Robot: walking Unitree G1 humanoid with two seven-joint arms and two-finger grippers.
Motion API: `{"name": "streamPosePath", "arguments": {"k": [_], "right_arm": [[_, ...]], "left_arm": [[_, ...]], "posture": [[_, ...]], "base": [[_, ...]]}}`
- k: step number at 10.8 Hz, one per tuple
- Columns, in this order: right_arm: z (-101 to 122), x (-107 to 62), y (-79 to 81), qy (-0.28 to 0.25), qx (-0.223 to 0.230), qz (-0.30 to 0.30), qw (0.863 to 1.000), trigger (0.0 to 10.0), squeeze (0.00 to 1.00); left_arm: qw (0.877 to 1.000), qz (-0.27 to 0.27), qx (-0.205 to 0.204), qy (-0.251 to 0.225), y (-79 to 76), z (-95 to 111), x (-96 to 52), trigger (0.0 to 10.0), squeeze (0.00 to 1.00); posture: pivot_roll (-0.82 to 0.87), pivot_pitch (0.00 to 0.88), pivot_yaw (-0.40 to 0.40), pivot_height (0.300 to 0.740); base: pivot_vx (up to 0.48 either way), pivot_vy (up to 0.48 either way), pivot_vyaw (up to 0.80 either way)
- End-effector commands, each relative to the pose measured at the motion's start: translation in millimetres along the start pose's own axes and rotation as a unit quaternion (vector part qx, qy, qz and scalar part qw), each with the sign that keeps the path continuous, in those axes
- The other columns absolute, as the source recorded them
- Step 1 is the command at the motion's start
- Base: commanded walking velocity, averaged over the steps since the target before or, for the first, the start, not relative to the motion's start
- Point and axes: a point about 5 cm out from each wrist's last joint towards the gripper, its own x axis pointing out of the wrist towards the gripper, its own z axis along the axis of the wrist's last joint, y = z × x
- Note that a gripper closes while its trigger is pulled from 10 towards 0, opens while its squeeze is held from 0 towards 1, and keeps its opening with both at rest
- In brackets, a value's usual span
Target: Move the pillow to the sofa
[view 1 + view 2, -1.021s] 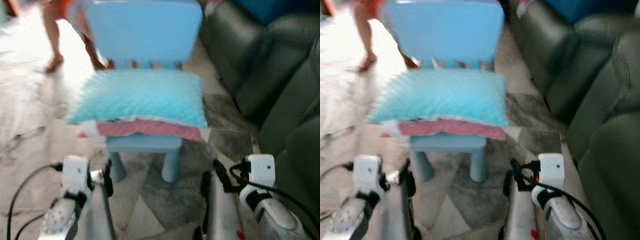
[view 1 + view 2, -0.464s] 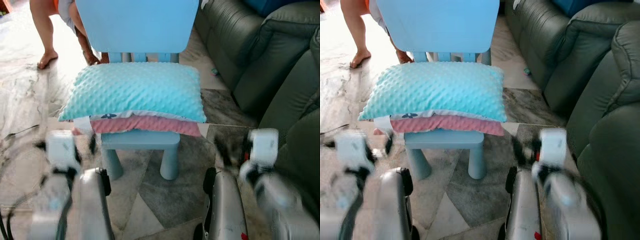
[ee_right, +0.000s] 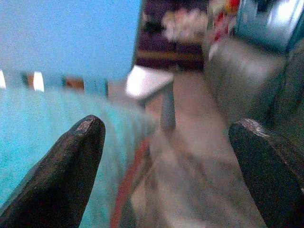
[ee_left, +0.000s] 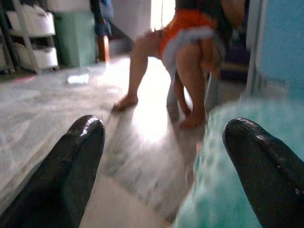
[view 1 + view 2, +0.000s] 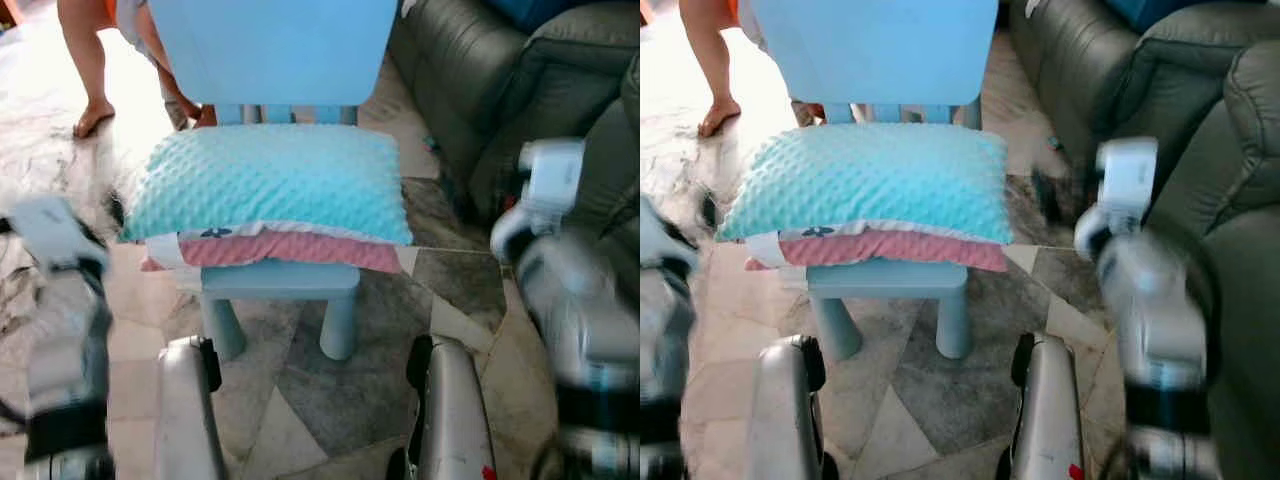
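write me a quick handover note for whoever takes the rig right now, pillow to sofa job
Left gripper: open, raised at the pillow's left end, holding nothing.
Right gripper: open, raised at the pillow's right end, holding nothing.
Pillow: turquoise, dotted, lying on a pink cushion on the small blue chair.
Sofa: dark, to the robot's right.
Done: arms positioned either side of the pillow.
Left: grip the pillow, lift, carry it to the sofa.

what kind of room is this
Most likely a home living room. A dark green leather sofa runs along the robot's right, a small light-blue child's chair carrying a turquoise pillow stands on a marble-patterned tile floor, and a barefoot person sits behind.
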Motion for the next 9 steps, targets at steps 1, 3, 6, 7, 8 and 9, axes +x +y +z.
{"name": "streamPosePath", "arguments": {"k": [1, 3, 6, 7, 8, 9], "right_arm": [[7.0, 4.4, 1.6, -0.015, -0.007, 0.007, 1.000, 10.0, 0.00], [11.7, 11.1, 4.9, -0.030, -0.004, 0.026, 0.999, 10.0, 1.00], [-4.6, 30.1, 3.8, -0.004, 0.076, 0.021, 0.997, 10.0, 0.55], [-7.4, 39.1, 7.9, 0.003, 0.105, 0.033, 0.994, 10.0, 0.00], [-6.4, 49.8, 8.3, 0.007, 0.154, 0.034, 0.987, 10.0, 0.00], [-6.7, 58.8, 7.4, 0.015, 0.193, 0.028, 0.981, 10.0, 0.00]], "left_arm": [[1.000, 0.000, -0.012, -0.010, -2.4, 3.7, 2.2, 10.0, 0.00], [0.999, -0.018, -0.033, -0.019, -9.2, 6.5, 8.4, 10.0, 0.81], [0.996, -0.017, -0.075, 0.037, -24.4, 3.6, 39.9, 10.0, 0.00], [0.995, -0.019, -0.086, 0.037, -28.8, 6.6, 47.6, 10.0, 0.00], [0.995, -0.026, -0.088, 0.037, -33.1, 11.0, 54.5, 10.0, 0.00], [0.995, -0.028, -0.084, 0.036, -34.8, 15.3, 60.6, 10.0, 0.00]], "posture": [[-0.09, 0.098, -0.043, 0.380], [-0.09, 0.096, -0.040, 0.380], [-0.07, 0.111, -0.030, 0.380], [-0.07, 0.114, -0.027, 0.380], [-0.07, 0.125, -0.023, 0.380], [-0.07, 0.142, -0.024, 0.380]], "base": [[0.000, 0.000, 0.00], [0.000, 0.000, 0.00], [0.000, 0.000, 0.00], [0.000, 0.000, 0.00], [0.000, 0.000, 0.00], [0.000, 0.000, 0.00]]}}
